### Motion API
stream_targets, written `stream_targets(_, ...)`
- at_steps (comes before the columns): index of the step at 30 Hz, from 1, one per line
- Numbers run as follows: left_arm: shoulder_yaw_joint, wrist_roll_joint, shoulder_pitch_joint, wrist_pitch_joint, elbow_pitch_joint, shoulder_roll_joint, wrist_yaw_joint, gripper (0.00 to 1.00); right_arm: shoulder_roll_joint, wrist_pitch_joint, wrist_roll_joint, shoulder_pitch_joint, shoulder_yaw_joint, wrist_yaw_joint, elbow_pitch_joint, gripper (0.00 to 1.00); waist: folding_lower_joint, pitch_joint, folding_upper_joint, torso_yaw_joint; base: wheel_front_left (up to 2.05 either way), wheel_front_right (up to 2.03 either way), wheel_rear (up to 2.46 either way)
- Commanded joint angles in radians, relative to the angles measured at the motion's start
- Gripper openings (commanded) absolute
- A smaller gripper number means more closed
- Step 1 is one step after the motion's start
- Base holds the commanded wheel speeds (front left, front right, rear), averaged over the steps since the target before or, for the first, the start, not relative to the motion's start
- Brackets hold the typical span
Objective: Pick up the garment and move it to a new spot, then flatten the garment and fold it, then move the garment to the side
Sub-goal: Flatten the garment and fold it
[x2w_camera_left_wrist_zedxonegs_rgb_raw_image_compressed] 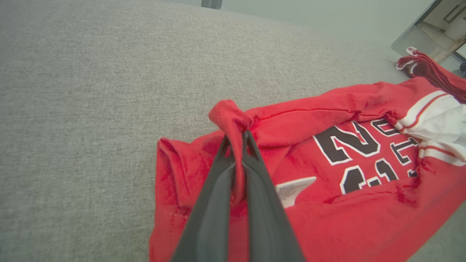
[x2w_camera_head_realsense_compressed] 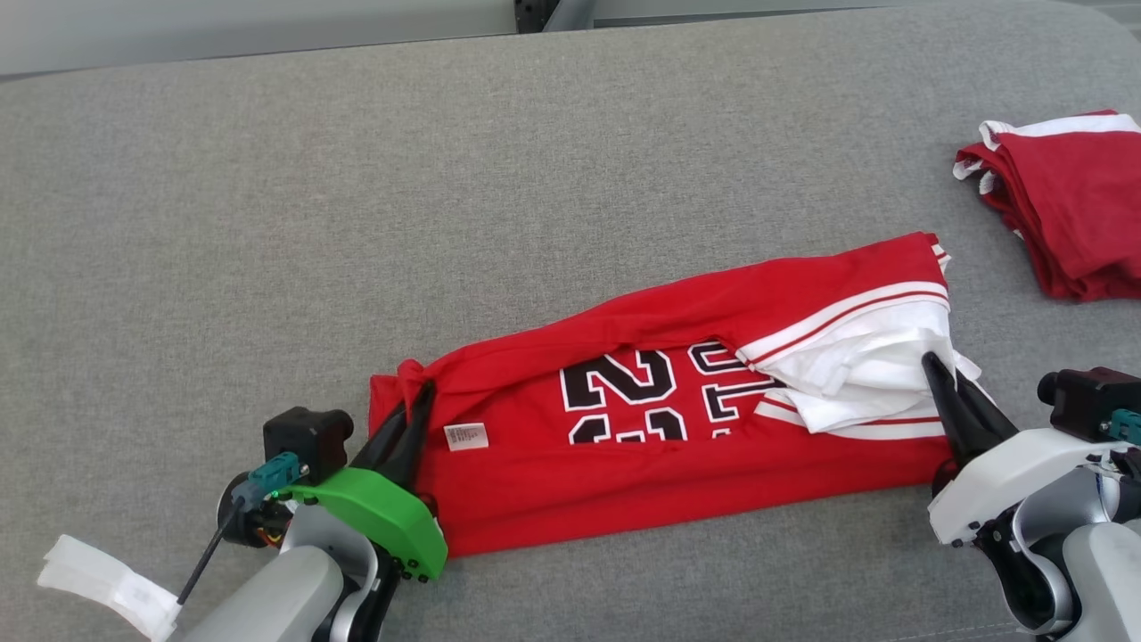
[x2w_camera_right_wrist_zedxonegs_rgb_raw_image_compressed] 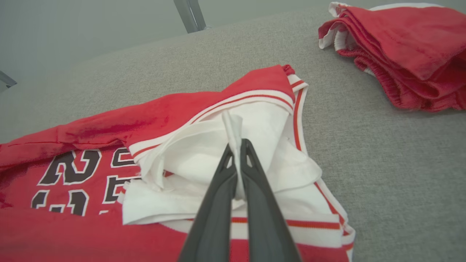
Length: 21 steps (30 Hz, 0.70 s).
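A red jersey (x2w_camera_head_realsense_compressed: 624, 464) with black numbers and white striped trim lies folded lengthwise across the grey surface, also seen as the jersey (x2w_camera_left_wrist_zedxonegs_rgb_raw_image_compressed: 364, 218) and the jersey (x2w_camera_right_wrist_zedxonegs_rgb_raw_image_compressed: 91, 240) in the wrist views. My left gripper (x2w_camera_head_realsense_compressed: 419, 392) is shut on a bunched red corner at its left end; the left wrist view has the gripper (x2w_camera_left_wrist_zedxonegs_rgb_raw_image_compressed: 236, 140) pinching that fold. My right gripper (x2w_camera_head_realsense_compressed: 936, 364) is shut on the white sleeve cloth at the right end, and the gripper (x2w_camera_right_wrist_zedxonegs_rgb_raw_image_compressed: 236, 145) has a white tuft standing up between its fingers.
A second folded red and white garment (x2w_camera_head_realsense_compressed: 1070, 205) lies at the far right, apart from the jersey, the same stack (x2w_camera_right_wrist_zedxonegs_rgb_raw_image_compressed: 400, 54) being in the right wrist view. Grey fabric surface (x2w_camera_head_realsense_compressed: 446, 178) spreads wide behind and to the left. White tape (x2w_camera_head_realsense_compressed: 107, 580) hangs off my left arm.
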Motion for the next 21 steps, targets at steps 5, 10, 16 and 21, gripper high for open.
stream_targets(5,0.009,0.051,0.027,-0.027,0.034,0.012,-0.009,1.0,0.004,0.004,-0.077,0.017,0.017,0.0,0.008,1.0,0.0,-0.03,0.0054,-0.021,0.0,0.0,0.0)
stream_targets(10,0.027,0.152,0.07,-0.036,0.028,0.036,0.032,1.0,-0.027,0.057,-0.045,0.026,-0.003,0.0,-0.057,1.0,0.0,-0.043,0.0054,-0.025,0.0,0.0,0.0)
stream_targets(16,0.242,0.345,0.253,-0.035,-0.151,0.03,0.169,1.0,-0.01,0.148,-0.076,-0.038,-0.119,0.0,-0.047,1.0,0.0,-0.045,0.0054,-0.047,0.0,0.0,0.0)
stream_targets(21,0.419,0.491,0.38,-0.035,-0.254,-0.055,0.207,1.0,0.022,0.169,-0.116,-0.118,-0.125,0.0,0.119,1.0,0.0,-0.045,0.0054,-0.029,0.0,0.0,0.0)
